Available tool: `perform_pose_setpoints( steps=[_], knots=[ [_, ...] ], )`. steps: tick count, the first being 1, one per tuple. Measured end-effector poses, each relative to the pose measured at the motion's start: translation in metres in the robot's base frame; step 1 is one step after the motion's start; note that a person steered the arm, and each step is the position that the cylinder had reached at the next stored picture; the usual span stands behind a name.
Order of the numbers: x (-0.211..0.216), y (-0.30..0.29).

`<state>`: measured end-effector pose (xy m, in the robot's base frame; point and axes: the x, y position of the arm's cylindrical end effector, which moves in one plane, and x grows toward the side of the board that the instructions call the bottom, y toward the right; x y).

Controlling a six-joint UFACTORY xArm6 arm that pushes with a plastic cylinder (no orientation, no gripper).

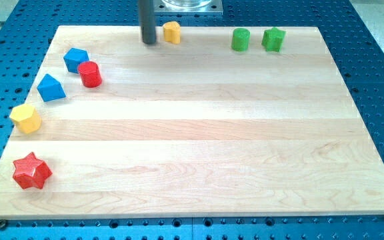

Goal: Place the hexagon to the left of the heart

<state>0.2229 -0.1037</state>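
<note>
My tip [150, 42] sits at the top edge of the worktop [199, 140], just left of the yellow heart [172, 32], nearly touching it. There is no pincer here to spread or press together, only the bare rod.

The yellow hexagon [26, 118] is far off at the view's left edge, well apart from the heart.

The risks as I read them: my tip stands on the very spot the hexagon needs, so any nudge rightward could shove the heart away. The heart hugs the top edge, so it could slide off the board. On the hexagon's route lie the blue wedge-like block [51, 88], the other blue block [76, 59] and the red cylinder [90, 74]; a careless push could plough into them.

No writing, brands or labels can be read anywhere.
</note>
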Motion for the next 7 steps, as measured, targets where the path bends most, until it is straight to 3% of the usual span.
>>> perform_pose_setpoints(
  steps=[1, 2, 3, 4, 5, 7],
  knots=[
    [-0.026, 0.065],
    [-0.018, 0.123],
    [-0.015, 0.083],
    [0.036, 0.031],
    [0.150, 0.021],
    [0.263, -0.144]
  ],
)
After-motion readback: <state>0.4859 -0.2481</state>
